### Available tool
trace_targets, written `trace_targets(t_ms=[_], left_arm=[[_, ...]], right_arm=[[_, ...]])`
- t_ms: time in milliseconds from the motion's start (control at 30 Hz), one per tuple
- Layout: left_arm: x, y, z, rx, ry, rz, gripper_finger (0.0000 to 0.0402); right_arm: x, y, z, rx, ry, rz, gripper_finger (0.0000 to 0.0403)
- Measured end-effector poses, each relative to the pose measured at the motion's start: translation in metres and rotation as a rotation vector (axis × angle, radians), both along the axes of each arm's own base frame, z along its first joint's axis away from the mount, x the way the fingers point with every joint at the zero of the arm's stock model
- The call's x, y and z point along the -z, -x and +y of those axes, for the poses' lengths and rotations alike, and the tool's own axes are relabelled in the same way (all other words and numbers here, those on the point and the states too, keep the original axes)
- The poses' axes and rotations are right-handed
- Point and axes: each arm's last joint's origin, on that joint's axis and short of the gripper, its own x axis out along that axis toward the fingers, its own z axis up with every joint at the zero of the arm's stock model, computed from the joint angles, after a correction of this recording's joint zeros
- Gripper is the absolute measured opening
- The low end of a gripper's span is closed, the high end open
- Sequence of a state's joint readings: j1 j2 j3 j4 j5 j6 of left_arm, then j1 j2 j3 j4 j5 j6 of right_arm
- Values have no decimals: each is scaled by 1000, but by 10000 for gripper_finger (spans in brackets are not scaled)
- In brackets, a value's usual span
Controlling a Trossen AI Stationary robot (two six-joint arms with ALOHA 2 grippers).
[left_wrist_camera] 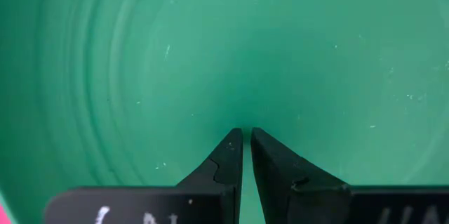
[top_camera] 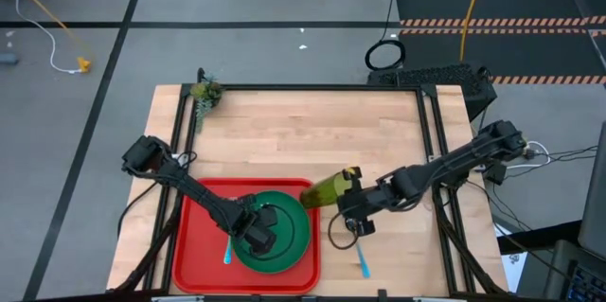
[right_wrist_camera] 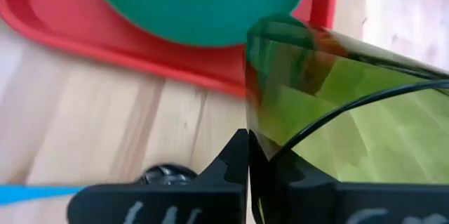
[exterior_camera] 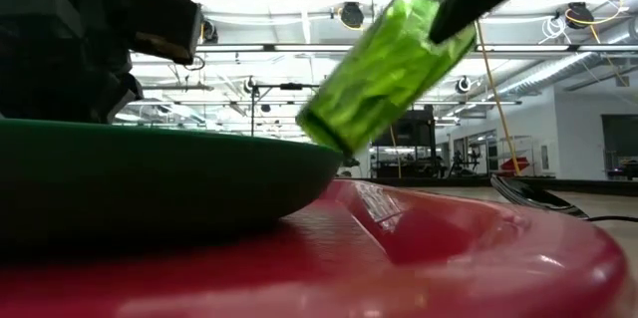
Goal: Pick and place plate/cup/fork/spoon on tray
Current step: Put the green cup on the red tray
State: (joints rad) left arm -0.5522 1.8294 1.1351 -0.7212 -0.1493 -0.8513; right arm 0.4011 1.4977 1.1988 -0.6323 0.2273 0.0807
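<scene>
At the large bright-red plastic tray's [top_camera: 194, 259] three-o'clock rim, the right gripper [top_camera: 347, 198] pinches the tilted translucent olive-green tumbler [top_camera: 327, 190], its long axis pointing nine o'clock over the round dark-green plate [top_camera: 298, 236], where the left gripper [top_camera: 262, 239] rests nearly closed and empty.

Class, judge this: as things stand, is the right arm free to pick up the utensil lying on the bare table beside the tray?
Probably not yet: the right gripper is shut on the cup, though the utensil lies unobstructed nearby.

A dark-green plate [top_camera: 284, 231] is seen on a bright-red tray [top_camera: 194, 259]; the cup [top_camera: 327, 190] is translucent olive-green, the spoon [top_camera: 363, 262] handle light-blue.
</scene>
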Motion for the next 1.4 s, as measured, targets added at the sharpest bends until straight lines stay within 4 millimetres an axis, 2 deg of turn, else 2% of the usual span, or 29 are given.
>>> trace_targets(t_ms=[100, 200, 500, 667, 900, 1133, 1400], left_arm=[[0, 1, 0, 4, 0, 11, 35], [0, 2, 1, 5, -2, 24, 35], [-2, 4, 2, 3, -2, 37, 35], [-19, 8, 3, -4, 23, -10, 35], [-47, 21, 7, -36, -37, -109, 35], [-60, 9, 14, -23, -126, -298, 35], [-69, -17, 29, 34, -175, -461, 35]], right_arm=[[10, -3, 1, -20, 35, 43, 0], [12, -4, 2, -35, 48, 48, 0], [-1, -10, 1, -77, 50, 8, 0], [1, -10, -5, -86, 8, 52, 0], [10, -16, -7, -93, 23, 78, 0], [25, -24, -8, -128, 16, 133, 6], [24, -26, -8, -163, 34, 118, 8]])
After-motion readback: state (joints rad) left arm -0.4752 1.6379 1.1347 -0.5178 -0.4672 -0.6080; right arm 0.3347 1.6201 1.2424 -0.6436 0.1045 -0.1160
